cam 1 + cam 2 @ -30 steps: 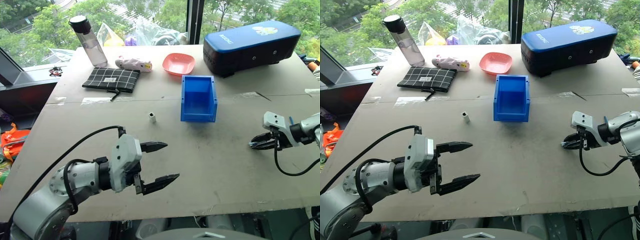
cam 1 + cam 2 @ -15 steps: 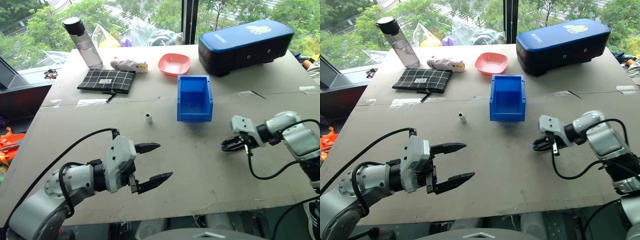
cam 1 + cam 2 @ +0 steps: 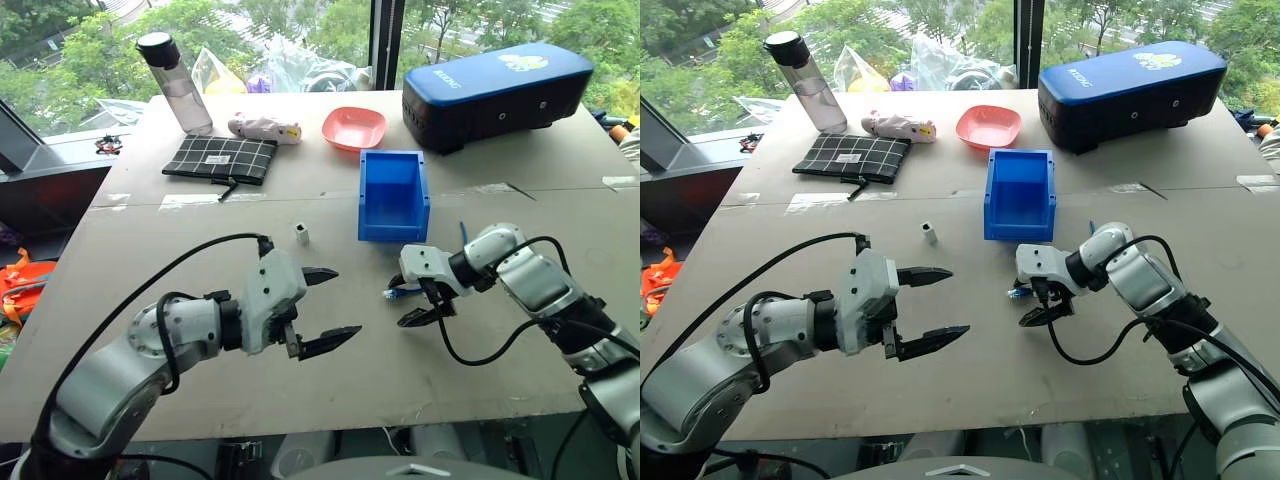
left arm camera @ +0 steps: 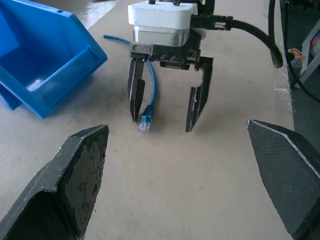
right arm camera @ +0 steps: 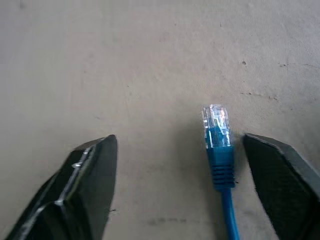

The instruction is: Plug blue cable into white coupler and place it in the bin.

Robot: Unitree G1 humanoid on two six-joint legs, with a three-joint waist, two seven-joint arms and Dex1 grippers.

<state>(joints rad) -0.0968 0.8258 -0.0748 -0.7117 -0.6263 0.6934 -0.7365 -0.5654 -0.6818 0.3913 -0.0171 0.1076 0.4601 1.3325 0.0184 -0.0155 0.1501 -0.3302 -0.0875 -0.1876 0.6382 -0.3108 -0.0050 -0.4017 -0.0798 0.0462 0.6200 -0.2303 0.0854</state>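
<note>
Left pincer: the black two-fingered left pincer (image 3: 325, 308) hangs over the near middle of the grey board table (image 3: 200, 240), its fingers spread wide with nothing between them, tips pointing toward the right pincer.

Right pincer: the black two-fingered right pincer (image 3: 408, 305) sits low over the table just in front of the bin, fingers parted wide; it grips nothing. In the left wrist view its tips (image 4: 165, 120) point down at the table surface.

Blue cable: the thin bright-blue network cable (image 4: 150, 95) lies on the table between the right pincer's fingers, close beside one finger and loose from both. Its small clear plug (image 5: 216, 122) rests on the table, nearer one finger than the other in the right wrist view. It is not plugged into anything.

White coupler: the tiny white rectangular plastic coupler (image 3: 302, 234) stands alone on the table, left of the bin and well apart from the cable and both pincers.

Bin: the small bright-blue boxy plastic bin (image 3: 394, 196) sits at mid-table with its lowered lip facing the robot; its inside looks bare.

Far table edge: a clear plastic bottle with a black cap (image 3: 175, 82), a black checked fabric pouch (image 3: 220, 158), a pink shallow bowl (image 3: 356, 127) and a large navy hard case (image 3: 497, 92).
</note>
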